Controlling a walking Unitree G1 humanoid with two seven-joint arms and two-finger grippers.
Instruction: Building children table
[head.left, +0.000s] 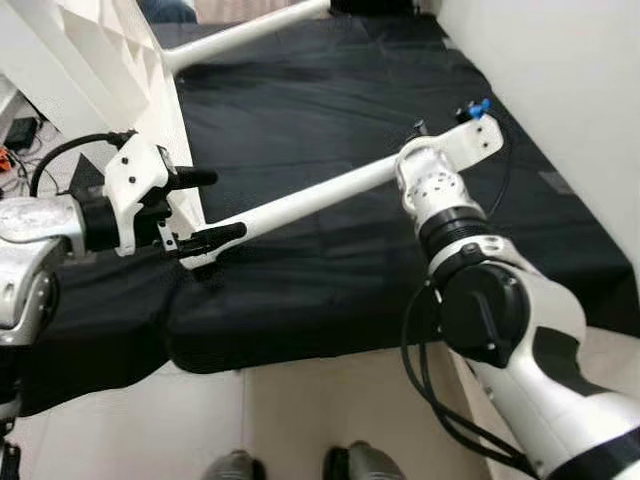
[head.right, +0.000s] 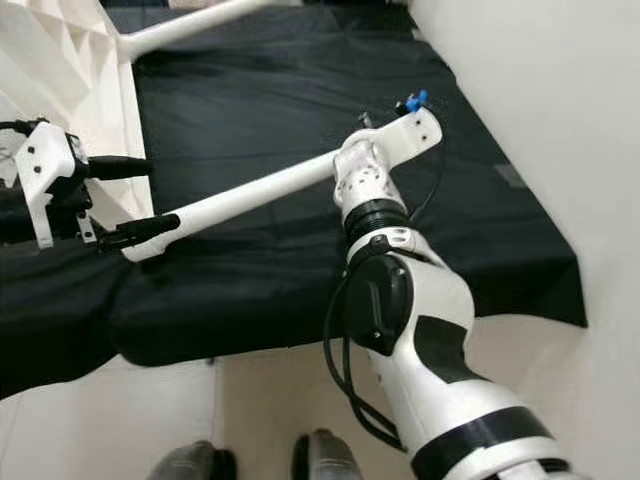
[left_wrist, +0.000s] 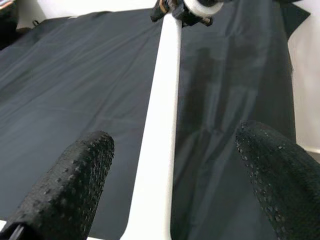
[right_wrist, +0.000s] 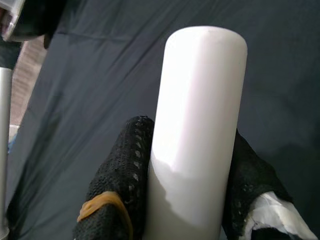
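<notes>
A black cloth (head.left: 330, 110) covers a table beside a white wall (head.left: 560, 60), with pale floor tiles (head.left: 310, 420) at its near edge. At the far left stands a white ribbed tabletop panel (head.left: 100, 50), tilted, and a second white leg (head.left: 250, 32) stretches from it across the top of the cloth.

The white table leg (head.left: 300, 203) — a long round tube — lies slantwise over the cloth between the two arms. The right gripper (right_wrist: 187, 190) holds its far end: in the right wrist view the black textured fingers (right_wrist: 120, 185) press against both sides of the tube, a tan rubber band around one of them and the leg's flat end cap just beyond.

The left gripper (head.left: 205, 207) sits at the leg's near end, close to the tabletop panel. Its fingers (left_wrist: 70, 185) are spread apart — the left wrist view shows the tube running between them with a gap on either side, touching neither. From the head camera the lower finger lies along the leg's tip while the upper one points out above it.

A person's feet (head.left: 290, 465) show at the bottom edge on the tiles.
</notes>
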